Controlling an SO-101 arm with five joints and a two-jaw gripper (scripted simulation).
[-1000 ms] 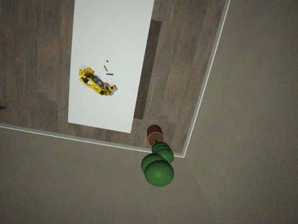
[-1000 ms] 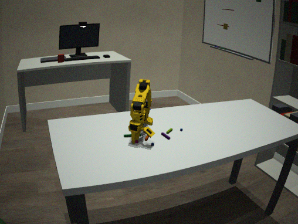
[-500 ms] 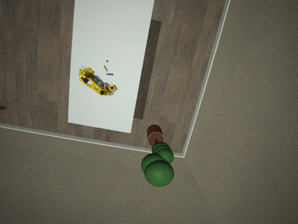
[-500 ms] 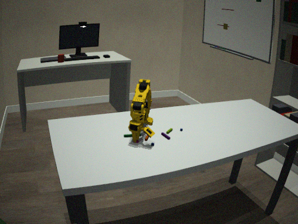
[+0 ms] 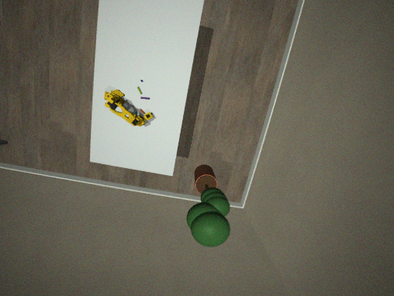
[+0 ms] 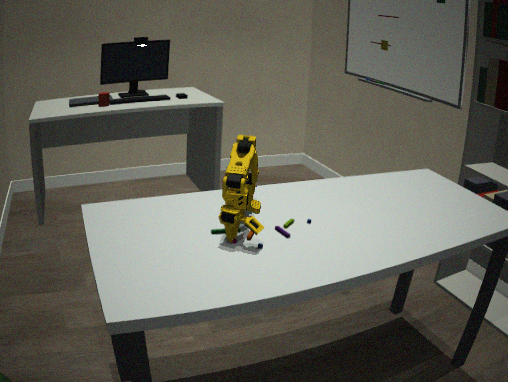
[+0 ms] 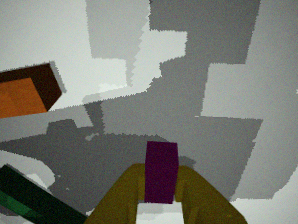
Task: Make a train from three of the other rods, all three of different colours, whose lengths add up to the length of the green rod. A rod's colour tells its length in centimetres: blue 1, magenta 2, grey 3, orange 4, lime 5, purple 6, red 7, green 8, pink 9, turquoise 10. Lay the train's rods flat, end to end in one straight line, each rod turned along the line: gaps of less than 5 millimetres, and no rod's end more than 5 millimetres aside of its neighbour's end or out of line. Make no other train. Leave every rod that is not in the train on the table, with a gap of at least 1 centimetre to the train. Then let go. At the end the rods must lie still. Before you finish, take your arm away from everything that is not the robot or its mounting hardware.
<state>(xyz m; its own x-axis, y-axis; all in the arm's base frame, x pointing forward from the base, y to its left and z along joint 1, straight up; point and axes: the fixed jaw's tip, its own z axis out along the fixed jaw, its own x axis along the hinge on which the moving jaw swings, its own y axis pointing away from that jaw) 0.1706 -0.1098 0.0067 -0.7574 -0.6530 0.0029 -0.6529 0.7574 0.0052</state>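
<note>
Two yellow fingers are shut on the magenta rod (image 7: 161, 171), so the gripper (image 7: 161, 192) has it pinched across its narrow sides, and the rod's long axis runs straight out ahead between the jaws, in line with the way they point. That is the relation the coming move hangs on, as I judge it: whichever way the wrist turns, the rod turns with it, so lining it up with a neighbour means turning the wrist.

Just beside the held rod, off to one side in the wrist view, lies the orange rod (image 7: 24, 95), flat on the table. The green rod (image 7: 35, 199) lies near the held rod too, on that same side but closer to the camera, slanting under the gripper's edge. Neither touches the magenta rod.

Farther from the held rod, out past the arm (image 6: 240, 187), the purple rod (image 6: 282, 231) and the lime rod (image 6: 288, 223) lie flat and near each other, with one blue rod (image 6: 309, 220) beyond them and another blue rod (image 6: 260, 245) close by the gripper.

All of this sits on a pale white table (image 6: 375, 210). Beyond it stand a desk (image 6: 125, 107) with a monitor (image 6: 135, 61), and a whiteboard (image 6: 407, 47) on the wall.
</note>
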